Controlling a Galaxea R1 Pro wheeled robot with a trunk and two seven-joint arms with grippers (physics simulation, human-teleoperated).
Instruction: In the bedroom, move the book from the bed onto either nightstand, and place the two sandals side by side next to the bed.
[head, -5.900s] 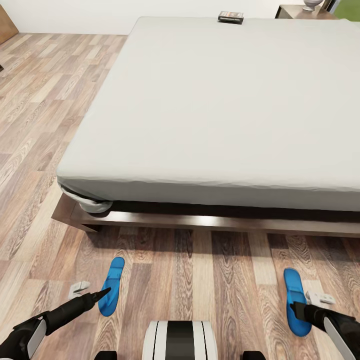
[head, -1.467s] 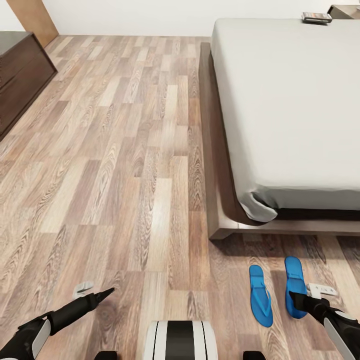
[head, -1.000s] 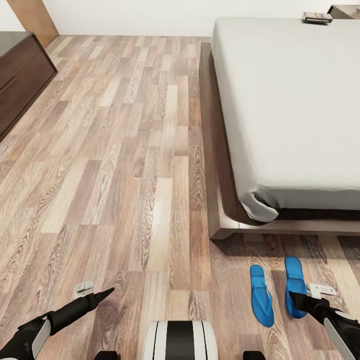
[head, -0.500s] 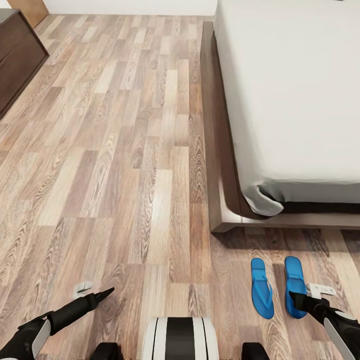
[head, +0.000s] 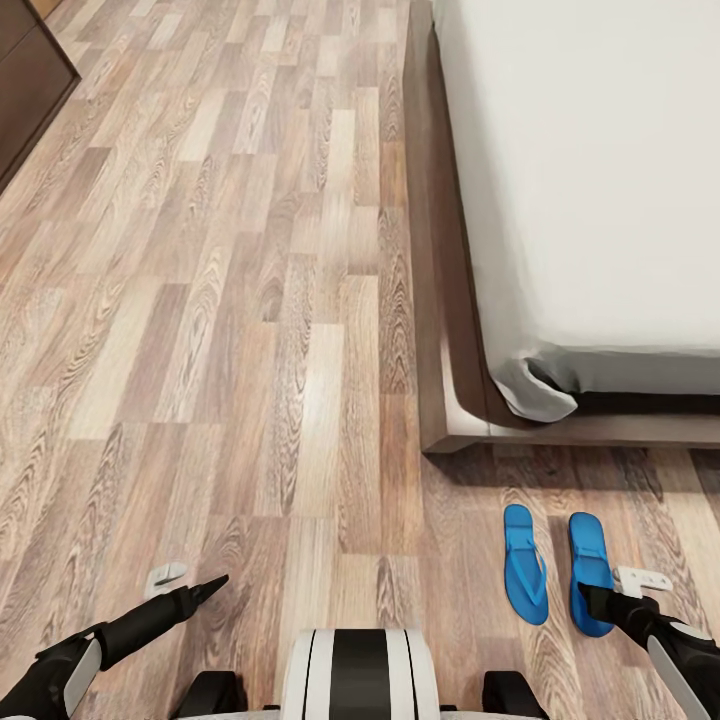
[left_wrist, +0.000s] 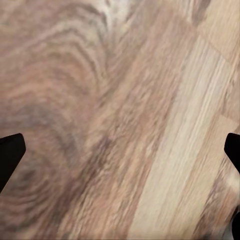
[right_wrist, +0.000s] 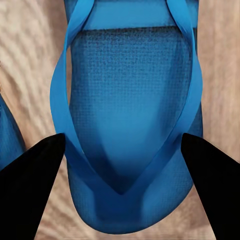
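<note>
Two bright blue sandals lie side by side on the wood floor, just off the bed's foot corner. The bed has a pale mattress on a dark brown frame. My right gripper holds the toe half of the right sandal, one fingertip on each side. A sliver of the other sandal shows beside it. The left gripper is open over bare floor, holding nothing. The book and nightstands are out of view.
A long low dark-brown cabinet stands at the far left. Wide wood floor runs between it and the bed's side. My white and black trunk sits at the near edge.
The head camera has tilted down in the last second, so the book slid out past the far edge. Since 5.9 s ago the view has moved left, and the sandals, then far apart, lie together.
</note>
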